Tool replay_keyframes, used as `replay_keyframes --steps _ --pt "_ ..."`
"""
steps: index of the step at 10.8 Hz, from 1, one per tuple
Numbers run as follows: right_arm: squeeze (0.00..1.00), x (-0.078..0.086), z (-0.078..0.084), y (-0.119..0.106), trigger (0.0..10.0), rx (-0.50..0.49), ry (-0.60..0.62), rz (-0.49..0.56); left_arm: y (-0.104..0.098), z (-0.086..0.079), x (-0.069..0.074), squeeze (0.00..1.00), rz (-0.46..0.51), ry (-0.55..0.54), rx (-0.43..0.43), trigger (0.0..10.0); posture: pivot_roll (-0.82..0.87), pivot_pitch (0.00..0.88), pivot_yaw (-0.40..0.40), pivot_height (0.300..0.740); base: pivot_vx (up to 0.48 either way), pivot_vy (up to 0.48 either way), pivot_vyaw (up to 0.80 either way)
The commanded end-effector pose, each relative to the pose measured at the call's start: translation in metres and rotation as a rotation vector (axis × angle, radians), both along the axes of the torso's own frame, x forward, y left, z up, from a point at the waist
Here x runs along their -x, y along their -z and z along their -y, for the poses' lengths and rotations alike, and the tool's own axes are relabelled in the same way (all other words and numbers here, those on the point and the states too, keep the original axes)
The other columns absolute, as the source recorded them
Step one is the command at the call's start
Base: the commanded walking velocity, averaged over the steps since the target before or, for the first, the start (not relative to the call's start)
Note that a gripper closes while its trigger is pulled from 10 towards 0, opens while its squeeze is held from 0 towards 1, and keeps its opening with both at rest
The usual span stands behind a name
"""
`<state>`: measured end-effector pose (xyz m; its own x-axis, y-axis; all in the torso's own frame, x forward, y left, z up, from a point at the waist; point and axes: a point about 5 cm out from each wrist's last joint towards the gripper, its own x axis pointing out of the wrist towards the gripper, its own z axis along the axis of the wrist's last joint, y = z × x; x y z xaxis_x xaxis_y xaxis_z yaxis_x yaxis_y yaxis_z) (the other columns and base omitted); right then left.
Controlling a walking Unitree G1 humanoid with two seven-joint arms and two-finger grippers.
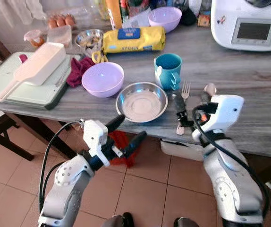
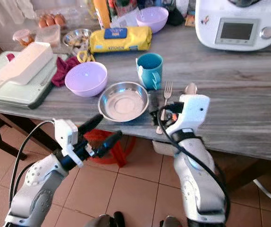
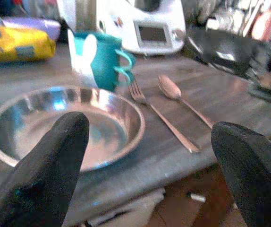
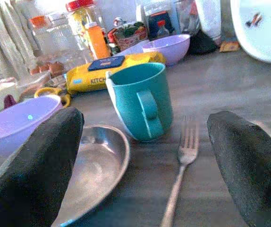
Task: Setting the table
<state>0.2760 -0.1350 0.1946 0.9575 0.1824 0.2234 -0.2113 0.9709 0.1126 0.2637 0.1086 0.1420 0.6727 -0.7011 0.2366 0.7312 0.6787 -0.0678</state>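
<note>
1. Nearest the head camera, the left gripper [image 1: 126, 130] hangs above and just short of the front edge of the grey wooden table [image 1: 249, 75], its fingers spread wide with nothing between them. Judged from there, a careless dip forward could catch the table edge or clip the steel plate [image 1: 141, 101].
2. Over on the other side, the right gripper [image 1: 187, 106] sits at the table edge above the handle end of the fork [image 1: 183, 101], fingers spread apart and holding nothing.
3. That fork lies just beside the steel plate, near the teal mug [image 1: 168, 70], with a spoon [image 2: 190, 88] alongside it; its handle end looks to reach the table edge, so a nudge there could tip it to the tiled floor [image 1: 145, 189].
4. With the spoon so close, closing on the fork could drag both.
5. Pushing forward could knock the mug, or the lilac bowl [image 1: 102, 78] beyond the plate.
</note>
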Motion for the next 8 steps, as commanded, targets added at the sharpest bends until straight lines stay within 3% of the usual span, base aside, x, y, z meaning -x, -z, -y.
replay_keyframes --steps 1,5,7,8 --pt "0.00 0.006 -0.003 0.000 10.0 0.038 -0.001 0.018 0.000 -0.006 -0.002 0.00 0.014 -0.047 -0.004 10.0 -0.10 0.096 0.131 0.740 0.000 0.000 0.00" --pt "0.00 0.007 -0.005 0.003 10.0 0.106 -0.001 0.040 -0.003 -0.020 -0.021 0.00 0.060 -0.292 -0.017 10.0 -0.11 0.068 0.124 0.740 0.000 0.000 0.80" --pt "0.00 0.004 -0.014 0.000 10.0 0.131 -0.046 0.062 0.008 -0.038 -0.036 0.00 0.059 -0.579 -0.117 10.0 -0.10 0.054 0.103 0.740 0.000 0.000 0.80" --pt "0.00 0.001 -0.015 0.000 10.0 0.134 -0.056 0.063 0.016 -0.042 -0.036 0.00 0.040 -0.632 -0.147 10.0 -0.10 0.052 0.099 0.740 0.000 0.000 0.80"
